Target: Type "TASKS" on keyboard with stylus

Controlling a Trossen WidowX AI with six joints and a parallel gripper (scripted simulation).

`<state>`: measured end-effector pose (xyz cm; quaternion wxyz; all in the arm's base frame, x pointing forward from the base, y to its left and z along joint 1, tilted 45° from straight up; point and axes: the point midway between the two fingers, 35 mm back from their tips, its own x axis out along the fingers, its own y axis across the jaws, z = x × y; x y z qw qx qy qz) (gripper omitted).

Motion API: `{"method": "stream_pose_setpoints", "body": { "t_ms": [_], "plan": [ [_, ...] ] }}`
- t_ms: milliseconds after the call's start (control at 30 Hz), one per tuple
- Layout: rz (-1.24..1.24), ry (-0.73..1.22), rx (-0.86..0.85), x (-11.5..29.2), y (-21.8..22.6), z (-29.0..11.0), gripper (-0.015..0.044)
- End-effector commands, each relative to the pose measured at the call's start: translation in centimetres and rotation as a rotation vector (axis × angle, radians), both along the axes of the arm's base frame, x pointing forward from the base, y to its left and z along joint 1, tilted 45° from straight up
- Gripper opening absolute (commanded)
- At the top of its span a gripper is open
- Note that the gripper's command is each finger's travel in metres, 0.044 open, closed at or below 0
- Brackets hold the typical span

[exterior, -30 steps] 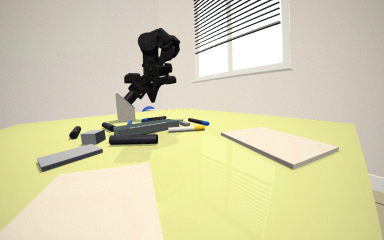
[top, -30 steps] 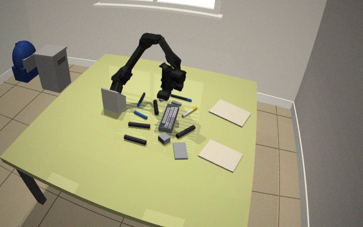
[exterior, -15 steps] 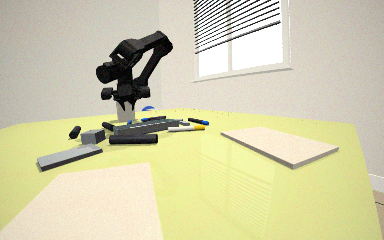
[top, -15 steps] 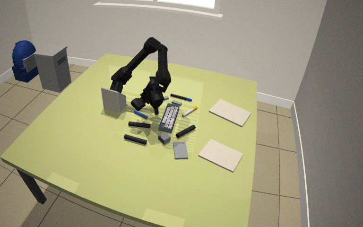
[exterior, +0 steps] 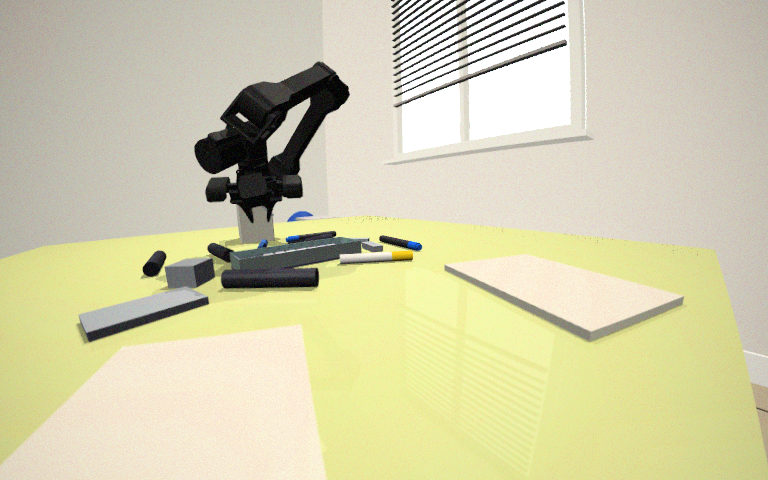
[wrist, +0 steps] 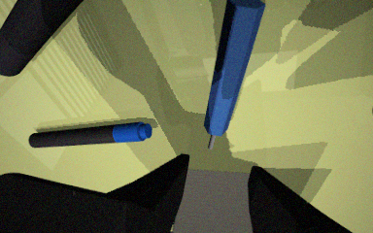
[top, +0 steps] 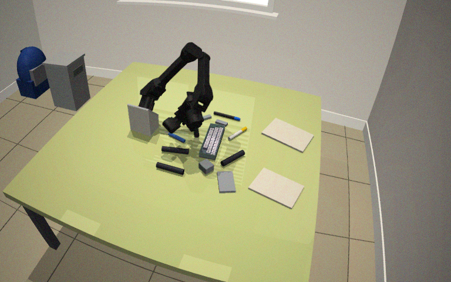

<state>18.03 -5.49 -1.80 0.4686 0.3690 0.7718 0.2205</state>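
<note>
The blue stylus (top: 176, 137) (wrist: 232, 73) lies flat on the green table (top: 116, 181), left of the keyboard (top: 212, 141) (exterior: 293, 252). In the wrist view its thin metal tip points toward my fingers. My gripper (top: 186, 126) (exterior: 254, 212) (wrist: 219, 168) is open and empty. It hangs a little above the table, just short of the stylus tip and not touching it. The dark green keyboard with white keys lies to the right of the gripper in the top view and does not show in the wrist view.
A black marker with a blue cap (wrist: 91, 135) (exterior: 311, 236) lies beside the stylus. Black cylinders (top: 175, 150) (top: 170, 168) (top: 232, 157), a grey cube (top: 205, 166), a grey slab (top: 226, 181) and a white marker (top: 237, 133) ring the keyboard. An upright grey block (top: 142, 120) stands left. Two beige boards (top: 287, 134) (top: 276, 187) lie right.
</note>
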Motion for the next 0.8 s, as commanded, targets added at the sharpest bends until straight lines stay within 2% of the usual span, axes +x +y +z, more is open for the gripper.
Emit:
{"method": "stream_pose_setpoints", "body": {
  "t_ms": [0, 767],
  "plan": [
    [-0.003, 0.006, 0.005, -0.2, 0.4, -0.2, 0.0150],
    [-0.003, 0.006, 0.005, 0.1, 1.6, -1.5, 0.0150]
  ]
}}
